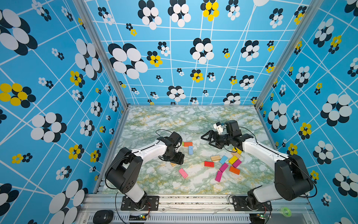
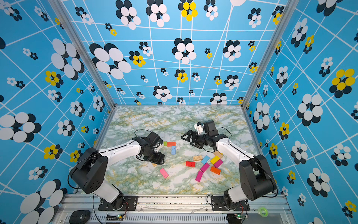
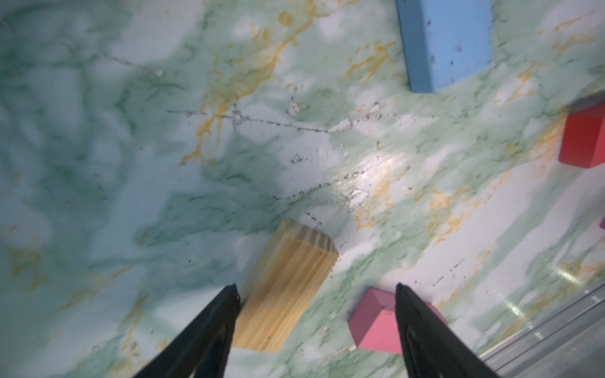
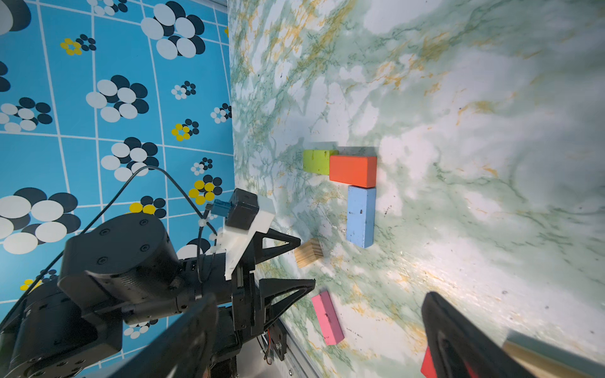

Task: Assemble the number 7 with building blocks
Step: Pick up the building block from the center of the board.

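Though blurry, wood block [image 3: 284,289] seemingly along pincer [image 3: 316,287]

Blue flower-print walls [image 1: 58,77], green-veined marble tabletop [image 1: 174,120], aluminium frame rail [image 1: 193,201] in front

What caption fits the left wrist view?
Left gripper open over a wood block, a pink block beside it.

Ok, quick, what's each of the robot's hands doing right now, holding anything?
Left gripper: fingers open on either side of the wooden block, not clamped on it.
Right gripper: fingers wide open, holding nothing.
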`<act>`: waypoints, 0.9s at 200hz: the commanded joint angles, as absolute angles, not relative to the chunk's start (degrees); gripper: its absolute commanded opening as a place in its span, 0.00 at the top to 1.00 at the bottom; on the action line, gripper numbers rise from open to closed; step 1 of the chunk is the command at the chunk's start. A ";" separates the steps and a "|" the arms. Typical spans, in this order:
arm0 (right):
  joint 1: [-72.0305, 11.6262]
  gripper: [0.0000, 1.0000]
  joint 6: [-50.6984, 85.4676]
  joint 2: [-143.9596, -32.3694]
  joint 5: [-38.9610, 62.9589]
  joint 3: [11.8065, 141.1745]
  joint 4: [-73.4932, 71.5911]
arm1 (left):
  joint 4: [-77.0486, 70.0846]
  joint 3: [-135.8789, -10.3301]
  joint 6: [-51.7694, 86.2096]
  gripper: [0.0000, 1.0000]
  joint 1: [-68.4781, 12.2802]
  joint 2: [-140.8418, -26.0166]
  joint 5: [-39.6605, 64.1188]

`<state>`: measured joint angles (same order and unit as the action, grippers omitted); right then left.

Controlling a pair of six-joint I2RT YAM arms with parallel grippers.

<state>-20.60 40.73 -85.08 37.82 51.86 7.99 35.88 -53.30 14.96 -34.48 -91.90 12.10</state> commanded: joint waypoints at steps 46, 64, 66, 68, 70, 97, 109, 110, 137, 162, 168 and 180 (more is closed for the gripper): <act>-20.59 0.01 40.87 -83.87 38.17 50.62 6.24 | 40.68 -53.34 16.20 0.35 -37.48 -93.01 2.02; -20.57 0.01 40.79 -83.41 38.14 50.61 6.50 | 41.46 -54.07 16.73 0.40 -37.94 -94.24 -0.13; -20.52 0.01 40.76 -83.34 38.14 50.60 6.57 | 41.54 -54.08 16.77 0.40 -37.92 -94.40 -0.23; -20.53 0.01 40.75 -83.28 38.14 50.57 6.59 | 41.63 -54.19 16.85 0.41 -38.02 -94.57 -0.50; -20.56 0.01 40.77 -83.24 38.08 50.63 6.63 | 41.76 -54.24 17.00 0.41 -38.11 -94.77 -0.81; -20.48 0.01 40.52 -82.56 37.80 50.54 7.11 | 42.84 -55.05 17.83 0.46 -39.50 -96.68 -3.82; -20.33 0.01 40.43 -82.25 37.69 50.37 7.15 | 43.10 -55.24 18.14 0.49 -40.26 -97.26 -4.90; -20.32 0.01 40.47 -82.26 37.70 50.41 7.14 | 43.13 -55.26 18.17 0.49 -40.30 -97.28 -4.96; -20.04 0.01 40.49 -81.87 37.53 50.10 7.25 | 42.72 -55.36 18.98 0.61 -40.95 -97.79 -4.73; -19.89 0.01 39.92 -81.20 36.84 50.46 8.44 | 42.80 -55.80 19.64 0.73 -41.36 -97.34 -3.87; -19.80 0.01 39.54 -80.77 36.39 50.52 8.96 | 42.89 -55.84 20.01 0.75 -41.47 -96.90 -3.50; -19.53 0.01 38.76 -79.52 35.35 50.58 9.78 | 43.10 -55.90 20.71 0.78 -41.45 -95.40 -2.74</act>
<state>-20.25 40.82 -82.50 37.56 51.09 7.29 41.25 -55.24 18.92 -41.01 -96.12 -2.79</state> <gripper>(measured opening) 0.991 0.329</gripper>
